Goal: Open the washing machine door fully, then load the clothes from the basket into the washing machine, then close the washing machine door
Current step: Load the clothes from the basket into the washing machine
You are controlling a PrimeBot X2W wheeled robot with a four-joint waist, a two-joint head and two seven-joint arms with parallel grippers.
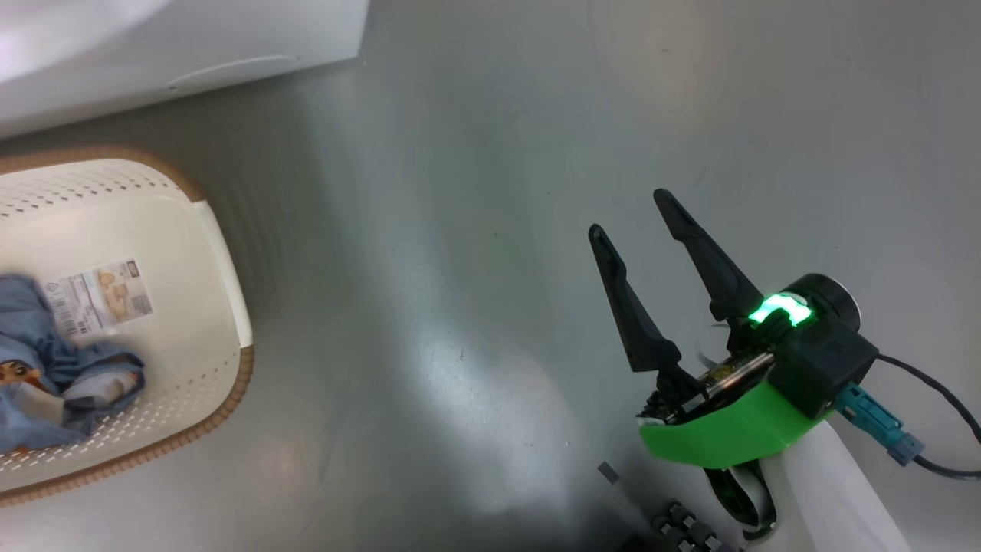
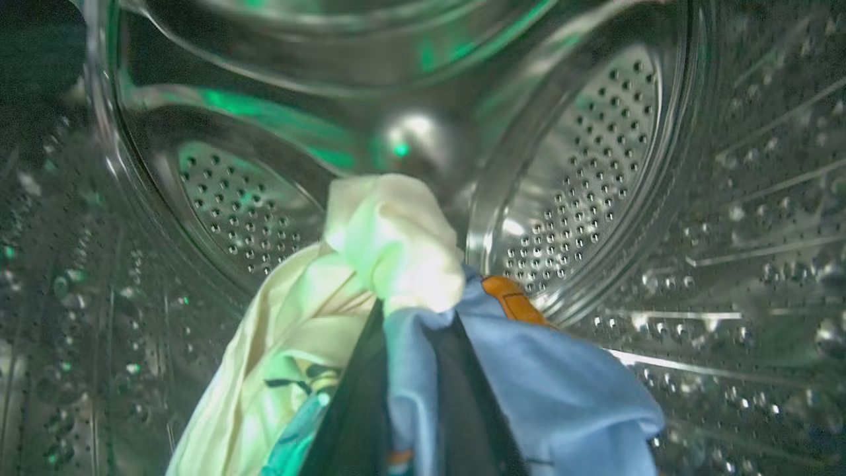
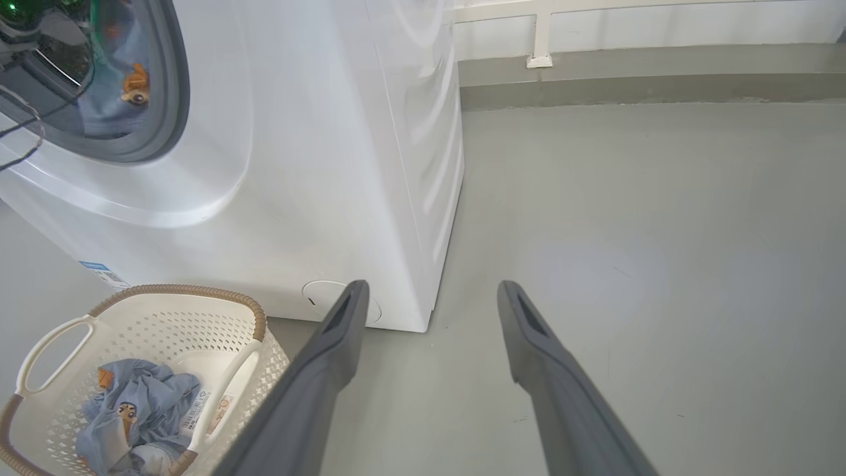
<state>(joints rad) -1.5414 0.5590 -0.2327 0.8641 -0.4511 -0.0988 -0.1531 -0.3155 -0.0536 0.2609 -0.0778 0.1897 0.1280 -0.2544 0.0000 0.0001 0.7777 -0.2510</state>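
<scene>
The white washing machine holds the left gripper inside its steel drum, pinched nearly closed on a bunch of the clothes, light-blue and cream fabric draped over both fingers. The basket sits on the floor just before the machine with more blue garments in it; the right gripper hangs well to its right, jaws spread wide, holding nothing

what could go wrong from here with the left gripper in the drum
The cream and blue bundle of clothes drapes over the left gripper inside the drum, so on release it may cling and get pulled back out. More blue clothes lie in the basket; stopping now would leave the load unfinished.
</scene>
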